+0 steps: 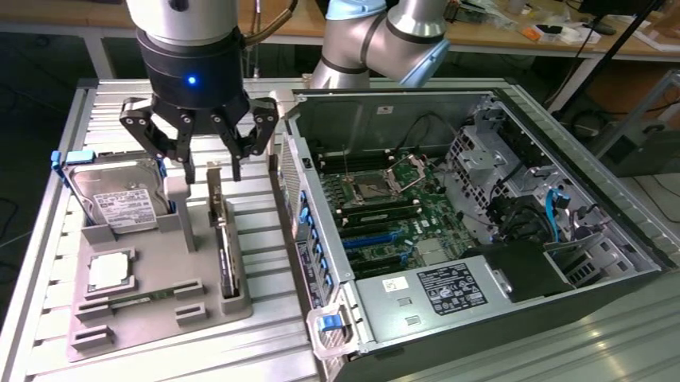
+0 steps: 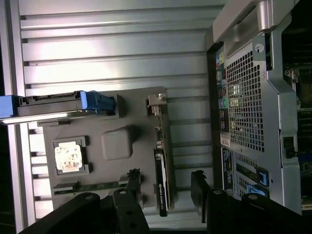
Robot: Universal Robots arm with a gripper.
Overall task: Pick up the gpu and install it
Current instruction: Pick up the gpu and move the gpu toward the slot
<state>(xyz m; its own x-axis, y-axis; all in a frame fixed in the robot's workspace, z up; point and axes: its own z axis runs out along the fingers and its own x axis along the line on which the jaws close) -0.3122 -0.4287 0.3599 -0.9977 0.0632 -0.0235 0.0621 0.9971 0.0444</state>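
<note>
In the exterior view, the gripper (image 1: 210,173) hangs with its jaws spread wide and empty. It is just above the gpu (image 1: 222,239), which stands on edge in a slot of the gray holder tray (image 1: 159,314), between the hard drive (image 1: 119,199) and the open computer case (image 1: 457,207).

In the wrist view, the parted fingers (image 2: 132,187) flank the gpu (image 2: 161,183) without touching it. The CPU chip (image 2: 67,156) and hard drive (image 2: 48,105) sit in the same tray (image 2: 122,141).

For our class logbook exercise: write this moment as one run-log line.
gripper: over gpu | fingers: open, nothing held | gpu: on edge in grey holder
</note>
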